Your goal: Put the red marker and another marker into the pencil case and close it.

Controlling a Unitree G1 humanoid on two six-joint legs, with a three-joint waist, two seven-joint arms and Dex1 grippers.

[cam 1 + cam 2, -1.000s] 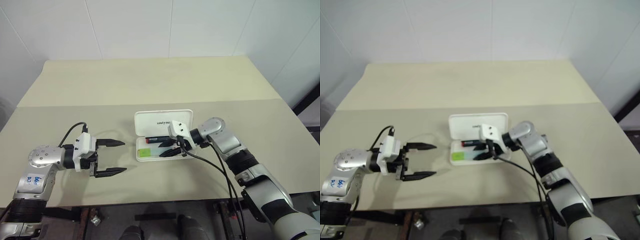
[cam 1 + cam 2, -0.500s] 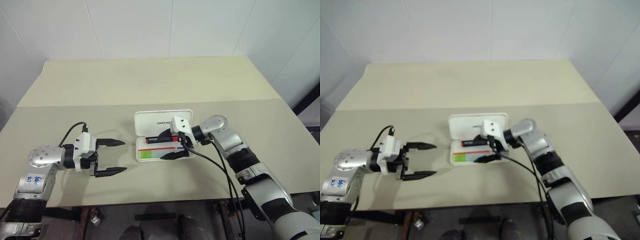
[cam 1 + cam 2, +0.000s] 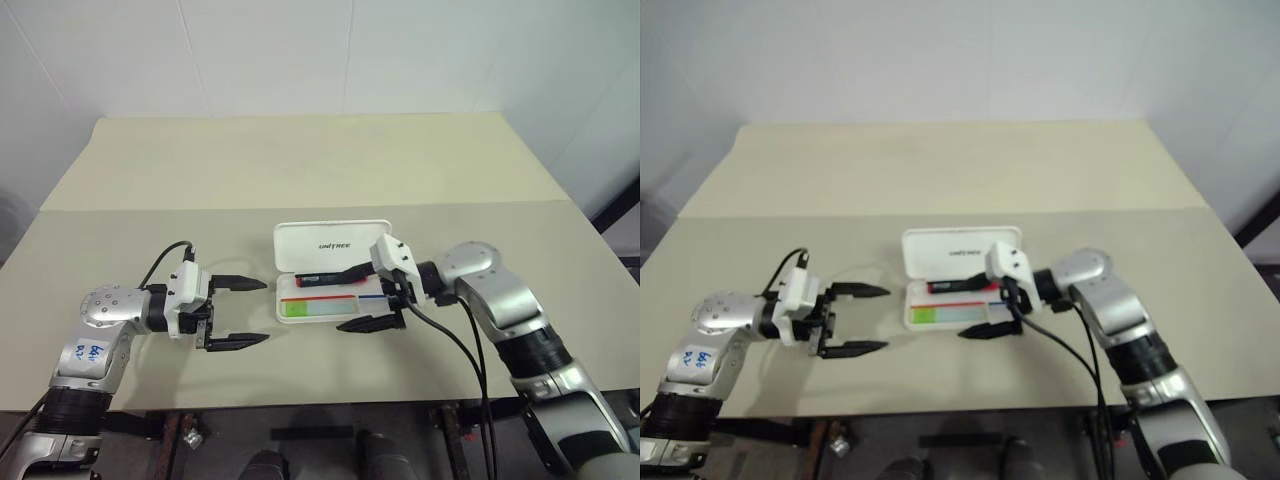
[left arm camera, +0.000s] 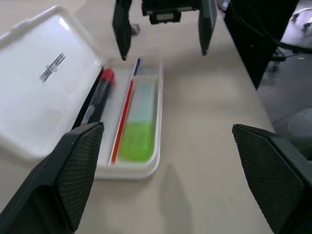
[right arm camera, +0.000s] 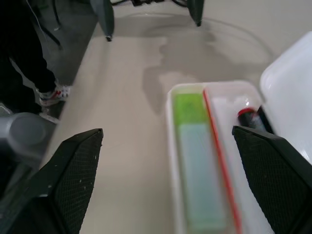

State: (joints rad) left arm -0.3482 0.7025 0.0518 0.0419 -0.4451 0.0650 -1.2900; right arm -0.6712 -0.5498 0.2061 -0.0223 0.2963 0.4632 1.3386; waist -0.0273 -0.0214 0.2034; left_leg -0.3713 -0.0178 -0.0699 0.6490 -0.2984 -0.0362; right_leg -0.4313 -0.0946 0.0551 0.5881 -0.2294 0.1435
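Note:
The white pencil case (image 3: 300,240) lies open at the middle of the table, its lid laid back. The red marker (image 3: 318,279) rests in the tray along the hinge side. A green and clear thing lies in the front part of the tray. My right gripper (image 3: 340,302) hovers open over the case's right end, one finger above the red marker and one past the front rim, holding nothing. To the left of the case my left gripper (image 3: 265,311) stands open and empty, pointing at it. The left wrist view shows the red marker in the tray.
The beige table (image 3: 300,170) runs far back to a white wall, with a seam across it behind the case. Black cables (image 3: 450,340) hang from my right arm near the front edge.
My right gripper has opened and drawn back to the right and up. My left gripper has edged slightly toward the case.

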